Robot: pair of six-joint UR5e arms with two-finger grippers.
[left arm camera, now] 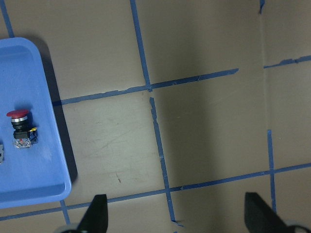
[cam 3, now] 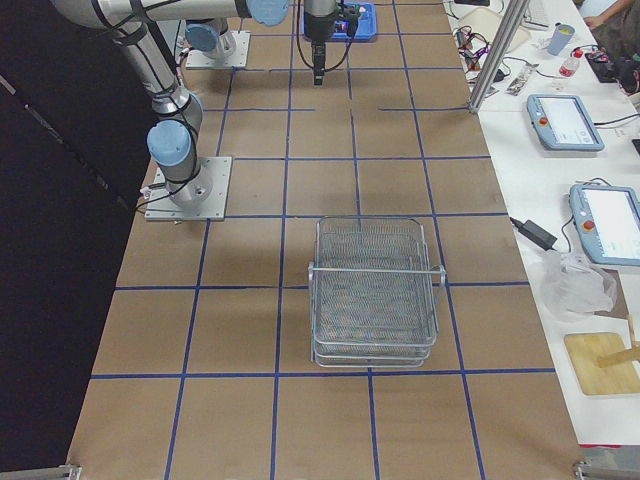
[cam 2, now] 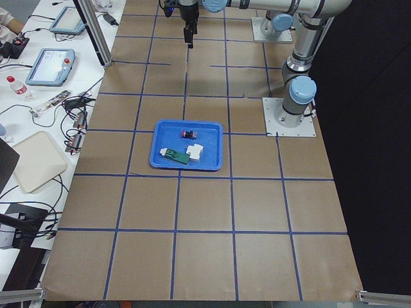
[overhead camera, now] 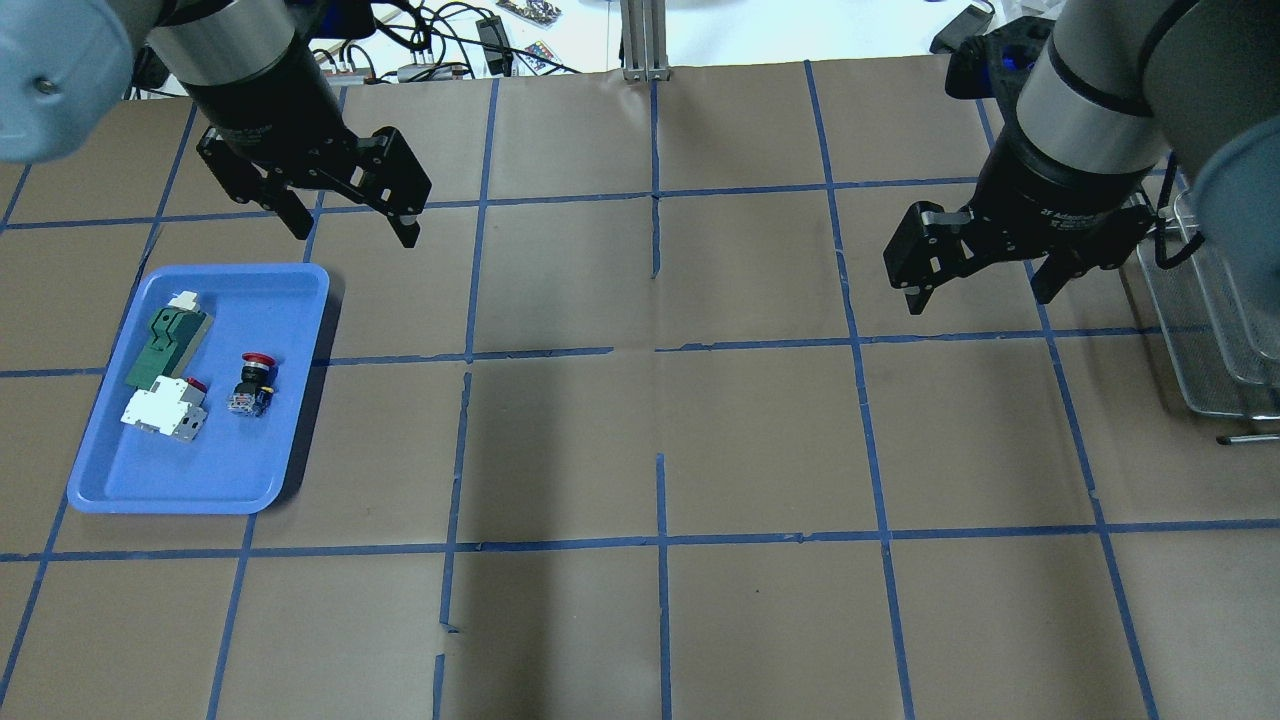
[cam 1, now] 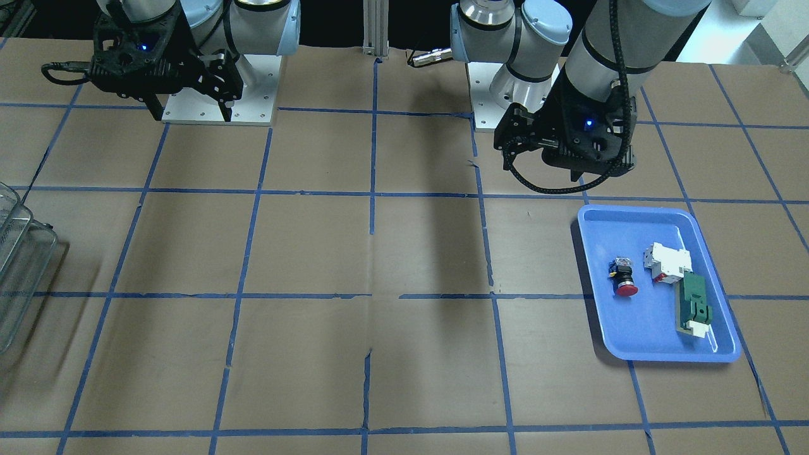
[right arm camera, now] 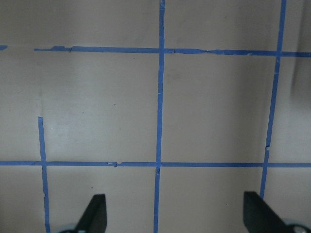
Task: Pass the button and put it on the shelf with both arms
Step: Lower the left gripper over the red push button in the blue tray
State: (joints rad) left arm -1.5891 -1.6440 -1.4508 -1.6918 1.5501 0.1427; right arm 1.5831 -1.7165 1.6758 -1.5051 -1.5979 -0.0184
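Progress: nothing done yet; pick, pass and shelving all remain.
Button: small red-capped, black-bodied push button with a clear rear block (overhead camera: 251,384), lying on its side in the blue plastic tray (overhead camera: 300,280).
Left claw (overhead camera: 352,228): spread, empty, near the tray.
Right claw (overhead camera: 978,295): spread, empty, beside the grey wire-mesh shelf (cam 3: 375,290).

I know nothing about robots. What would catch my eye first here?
Probably the bright blue tray on the robot's left side of the brown, blue-taped table, with the red-capped button lying in it beside a white block and a green part. Next, two black grippers hanging open above the table: the left gripper near the tray, the right gripper near the wire shelf.
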